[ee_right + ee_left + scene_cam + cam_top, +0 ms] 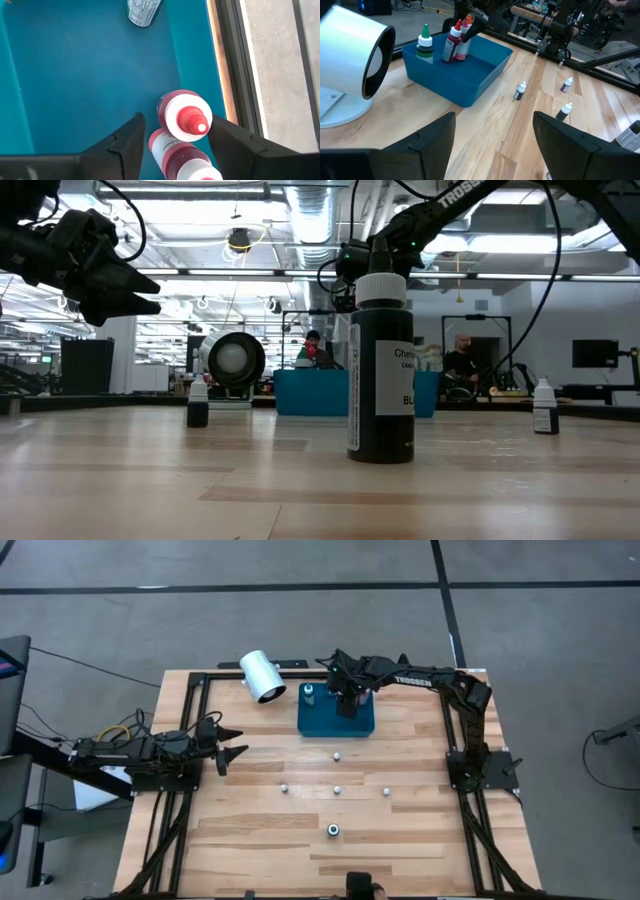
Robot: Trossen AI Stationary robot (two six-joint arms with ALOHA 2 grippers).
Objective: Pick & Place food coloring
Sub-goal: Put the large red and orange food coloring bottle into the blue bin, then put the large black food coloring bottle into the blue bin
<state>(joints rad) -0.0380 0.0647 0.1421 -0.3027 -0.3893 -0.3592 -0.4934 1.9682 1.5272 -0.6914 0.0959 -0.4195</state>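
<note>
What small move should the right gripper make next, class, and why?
Probably lift straight up out of the blue tray. The right gripper stands open around a red-capped bottle standing in the tray beside another, and more bottles wait on the table.

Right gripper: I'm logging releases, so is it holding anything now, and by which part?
Nothing is held. The right gripper stands open around the red-capped plastic bottle in the blue tray, fingers clear of its sides.

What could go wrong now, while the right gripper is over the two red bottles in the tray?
The right gripper stands open closely around the upright red bottle, so lifting off at an angle may tip it. A second red bottle stands close against it and could fall too. The green bottle stands clear in the blue tray.
</note>
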